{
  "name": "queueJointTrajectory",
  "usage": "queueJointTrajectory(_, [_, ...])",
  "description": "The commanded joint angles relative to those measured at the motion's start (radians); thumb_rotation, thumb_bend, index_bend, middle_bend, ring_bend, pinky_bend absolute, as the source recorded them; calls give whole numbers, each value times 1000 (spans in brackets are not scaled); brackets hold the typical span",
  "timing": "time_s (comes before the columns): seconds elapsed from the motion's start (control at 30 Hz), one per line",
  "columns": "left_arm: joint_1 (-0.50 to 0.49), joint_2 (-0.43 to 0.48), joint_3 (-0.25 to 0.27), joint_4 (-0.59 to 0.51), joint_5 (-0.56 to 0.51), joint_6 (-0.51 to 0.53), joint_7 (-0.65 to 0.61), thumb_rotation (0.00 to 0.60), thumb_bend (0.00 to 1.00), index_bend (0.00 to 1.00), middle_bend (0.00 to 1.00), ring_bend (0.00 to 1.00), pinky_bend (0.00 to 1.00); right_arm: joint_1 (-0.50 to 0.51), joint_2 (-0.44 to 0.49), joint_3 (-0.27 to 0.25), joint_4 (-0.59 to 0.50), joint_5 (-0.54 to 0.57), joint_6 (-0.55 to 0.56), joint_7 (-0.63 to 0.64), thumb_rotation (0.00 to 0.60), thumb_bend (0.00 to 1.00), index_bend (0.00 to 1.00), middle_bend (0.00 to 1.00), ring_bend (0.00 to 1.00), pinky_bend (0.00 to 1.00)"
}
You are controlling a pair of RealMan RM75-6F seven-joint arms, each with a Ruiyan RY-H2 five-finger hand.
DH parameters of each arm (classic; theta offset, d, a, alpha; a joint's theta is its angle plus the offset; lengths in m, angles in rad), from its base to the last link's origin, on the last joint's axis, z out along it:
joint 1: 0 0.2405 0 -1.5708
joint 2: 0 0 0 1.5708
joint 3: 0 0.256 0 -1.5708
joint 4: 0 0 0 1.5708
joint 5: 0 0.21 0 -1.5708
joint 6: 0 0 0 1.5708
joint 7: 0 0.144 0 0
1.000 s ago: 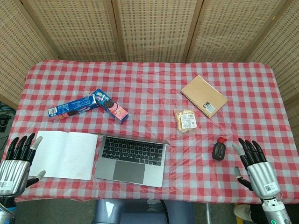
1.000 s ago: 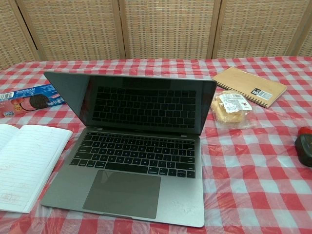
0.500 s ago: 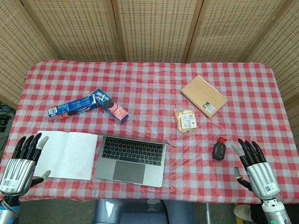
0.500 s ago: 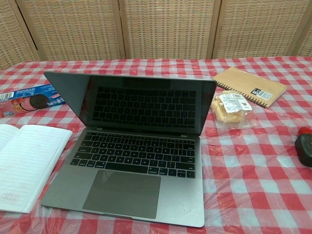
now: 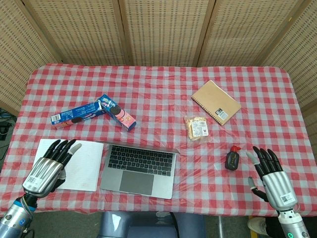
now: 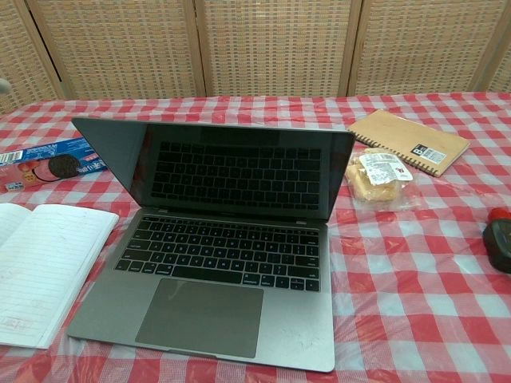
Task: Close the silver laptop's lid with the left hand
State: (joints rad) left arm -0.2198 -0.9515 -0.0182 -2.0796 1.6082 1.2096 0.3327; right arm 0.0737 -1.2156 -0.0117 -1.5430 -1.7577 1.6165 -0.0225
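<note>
A table covered in a red-and-white checked cloth (image 5: 163, 94) stands before woven wicker screen panels (image 5: 158, 29) that fill the top of both views. Nearest the robot, at the lower left of the head view, the left hand (image 5: 48, 168) hangs over the near corner of an open white notebook (image 5: 81, 161), its fingers spread and pointing toward the upper right, holding nothing. At the lower right, the right hand (image 5: 270, 173) sits near the table's front edge, fingers spread and empty. Just right of the white notebook, in the lower centre of the frame, lies the silver laptop (image 5: 140, 166), its lid (image 6: 215, 167) open and upright; the chest view shows the dark screen mirroring the keyboard. A small dark bottle with a red cap (image 5: 232, 158) lies just left of the right hand. Farther back, right of centre, a clear packet of bread (image 5: 197, 127) rests on the cloth, and beyond it, toward the upper right, a closed brown spiral notebook (image 5: 216, 101) lies at an angle. On the left, past the white notebook, 2 cookie boxes meet end to end: a long blue one (image 5: 77, 114) and a blue-and-pink one (image 5: 116, 112). The left hand is well apart from the laptop's lid.
</note>
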Motion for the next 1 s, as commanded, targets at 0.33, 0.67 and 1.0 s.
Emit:
queueJointTrajectory(0.33, [-258,116,-137,-108,-296,-267,32,600,1000,0,0,0,0,6,-7,4,10,15,-17,-1,600,677,64,0,0,0])
queueJointTrajectory(0.67, [-380,126,-173,-139,-460,-351,67,600,1000,0,0,0,0,10,-11,7,17,26,-27,-4,600,677,65,0,0,0])
queueJointTrajectory(1.0, [-482,135,-161,-134,-557,-436,74,600,1000,0,0,0,0,12,-14,8,21,33,-33,-6,600,676,65,0,0,0])
